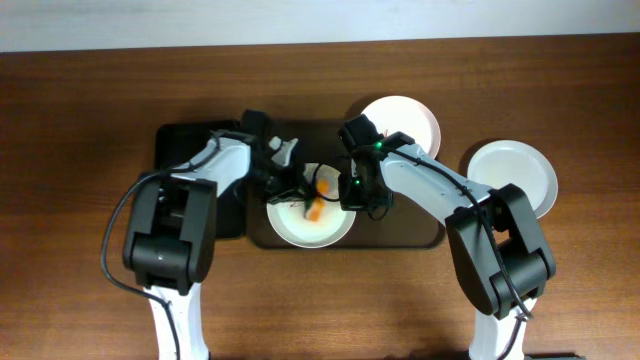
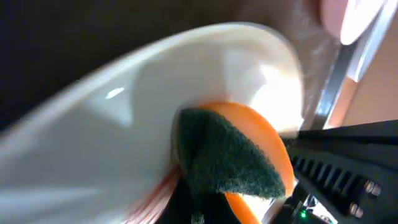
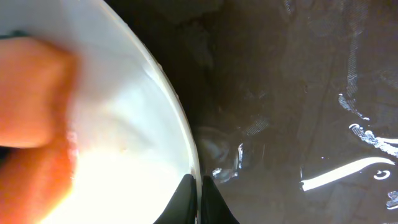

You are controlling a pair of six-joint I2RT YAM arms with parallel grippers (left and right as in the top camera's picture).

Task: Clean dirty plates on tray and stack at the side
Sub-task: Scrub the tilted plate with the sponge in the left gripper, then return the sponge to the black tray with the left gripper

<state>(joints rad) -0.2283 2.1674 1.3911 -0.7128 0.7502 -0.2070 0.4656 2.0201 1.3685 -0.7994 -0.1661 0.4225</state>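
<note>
A white plate [image 1: 312,228] lies on the dark tray [image 1: 400,232] in the overhead view. My left gripper [image 1: 290,190] is shut on an orange and green sponge [image 2: 233,155] and presses it on the plate's inner surface [image 2: 124,124]; red smears show near the sponge. The sponge also shows in the overhead view [image 1: 318,198]. My right gripper [image 3: 198,196] is shut on the plate's right rim [image 3: 180,124], one finger on each side. The tray's wet dark surface [image 3: 298,93] lies beside the rim.
A white plate with red marks lies at the tray's back right edge, and a clean one stands on the table further right [image 1: 515,172]. A black block [image 1: 190,140] sits left of the tray. Cables hang from both arms.
</note>
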